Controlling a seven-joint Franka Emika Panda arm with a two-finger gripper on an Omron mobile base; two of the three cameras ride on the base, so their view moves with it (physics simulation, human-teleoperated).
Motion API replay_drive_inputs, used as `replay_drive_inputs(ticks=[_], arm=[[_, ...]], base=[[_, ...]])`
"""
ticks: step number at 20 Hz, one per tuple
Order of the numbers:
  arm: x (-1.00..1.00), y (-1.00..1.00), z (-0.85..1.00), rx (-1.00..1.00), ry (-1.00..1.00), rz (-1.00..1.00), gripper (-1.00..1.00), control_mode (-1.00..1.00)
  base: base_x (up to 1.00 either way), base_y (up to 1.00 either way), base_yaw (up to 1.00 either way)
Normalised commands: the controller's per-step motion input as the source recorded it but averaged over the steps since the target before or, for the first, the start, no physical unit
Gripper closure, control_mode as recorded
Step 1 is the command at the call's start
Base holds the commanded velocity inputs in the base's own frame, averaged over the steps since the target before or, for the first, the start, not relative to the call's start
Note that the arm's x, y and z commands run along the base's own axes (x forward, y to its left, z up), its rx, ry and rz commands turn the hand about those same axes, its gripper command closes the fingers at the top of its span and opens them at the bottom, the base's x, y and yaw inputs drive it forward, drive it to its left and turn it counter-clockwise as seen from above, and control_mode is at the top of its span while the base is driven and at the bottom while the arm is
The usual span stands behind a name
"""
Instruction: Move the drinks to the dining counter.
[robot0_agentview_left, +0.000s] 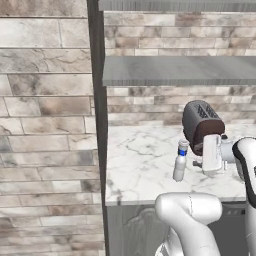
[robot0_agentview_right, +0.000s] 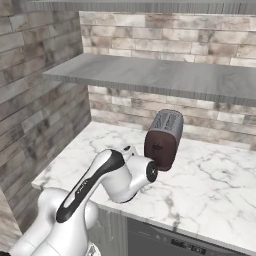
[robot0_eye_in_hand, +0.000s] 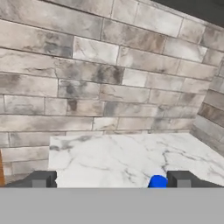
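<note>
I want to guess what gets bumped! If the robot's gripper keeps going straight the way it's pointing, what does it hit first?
Probably the brick wall behind the marble worktop. The open gripper looks across bare marble toward it. The water bottle, blue cap by one fingertip, sits low and may be passed over.

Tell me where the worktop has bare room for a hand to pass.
The marble worktop lies bare right of the toaster, and between the water bottle and the left brick wall. It is crowded where the open gripper, bottle and toaster bunch together.
</note>
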Motion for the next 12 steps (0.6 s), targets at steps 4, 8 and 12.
replay_drive_inputs(ticks=[4,8,12], arm=[[0.24,0.0,-0.38,0.1,0.07,-0.05,-1.0,-1.0],[0.32,0.0,-0.21,0.13,0.15,-0.07,-1.0,-1.0],[0.22,-0.04,-0.03,0.13,0.18,-0.07,-1.0,-1.0]], base=[[0.0,0.0,0.0],[0.0,0.0,0.0],[0.0,0.0,0.0]])
